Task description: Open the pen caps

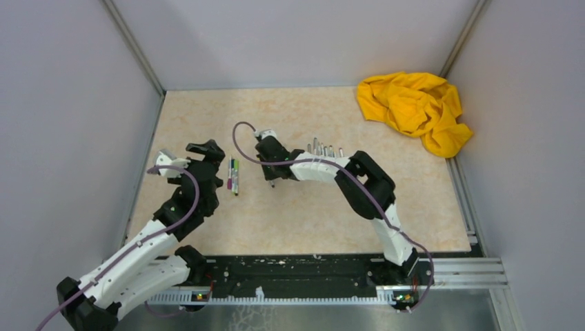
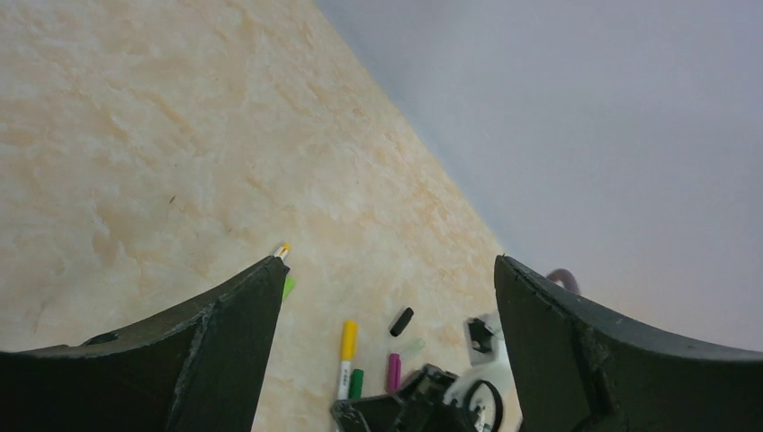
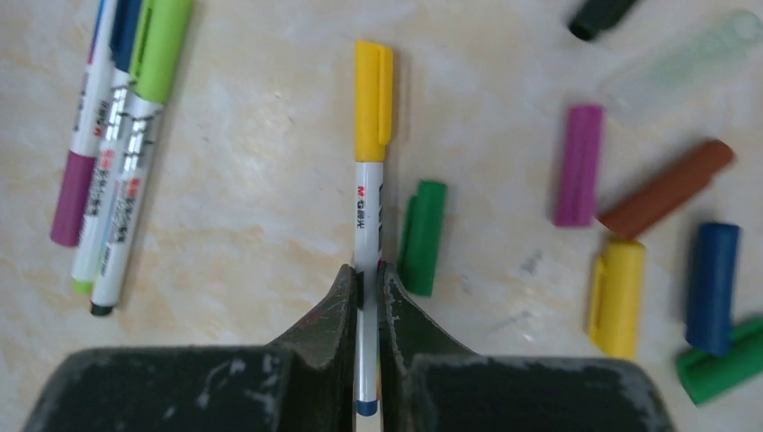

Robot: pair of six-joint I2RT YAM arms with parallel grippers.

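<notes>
A: Step in hand?
B: A pen (image 3: 367,216) is clamped by its barrel in the right end effector (image 3: 367,274). The yellow cap (image 3: 372,99) is not yet off, at the far end, over the table (image 3: 234,270).
A: Left end effector (image 2: 389,270)?
B: Spread wide, nothing held, well apart. Next, prob.: cap to be pinched & pulled straight along the barrel. A loose green cap (image 3: 423,236) lies just beside, not to be nudged.

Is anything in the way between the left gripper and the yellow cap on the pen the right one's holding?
Only three pens, lying flat between the left gripper and the yellow cap on the held pen; nothing taller shows.
</notes>
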